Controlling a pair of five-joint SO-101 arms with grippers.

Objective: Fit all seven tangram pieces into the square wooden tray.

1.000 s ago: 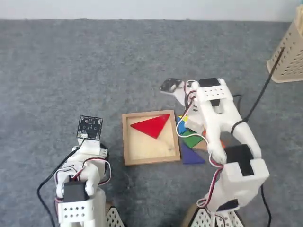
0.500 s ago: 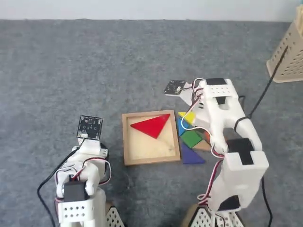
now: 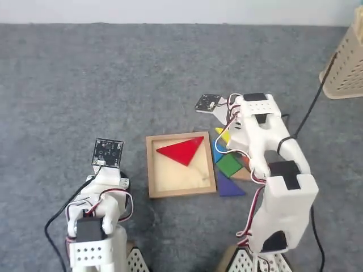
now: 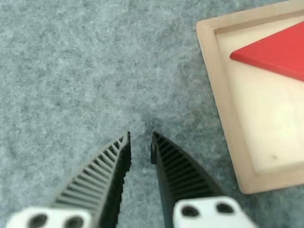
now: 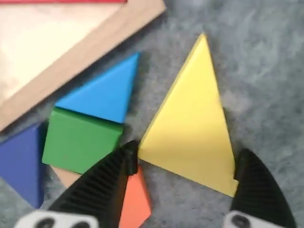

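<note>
The square wooden tray (image 3: 152, 170) lies on grey carpet between the arms, with a red triangle (image 3: 182, 150) in its far part. The other pieces are bunched just right of it: yellow triangle (image 5: 190, 123), blue triangle (image 5: 102, 92), green square (image 5: 80, 140), dark blue triangle (image 3: 228, 186) and an orange piece (image 5: 137, 199). My right gripper (image 5: 187, 159) is open, one finger on each side of the yellow triangle's wide end. Over bare carpet, left of the tray rim (image 4: 209, 57), my left gripper (image 4: 140, 142) is slightly open and holds nothing.
A beige slatted crate (image 3: 346, 62) stands at the back right. A tan piece (image 3: 241, 174) lies beside the green and orange ones. The right arm's body and cables cover part of the pile. Open carpet stretches behind and left of the tray.
The right arm has shifted a little, and the yellow triangle still shows beside it. The left arm, tray and red triangle have not moved.
</note>
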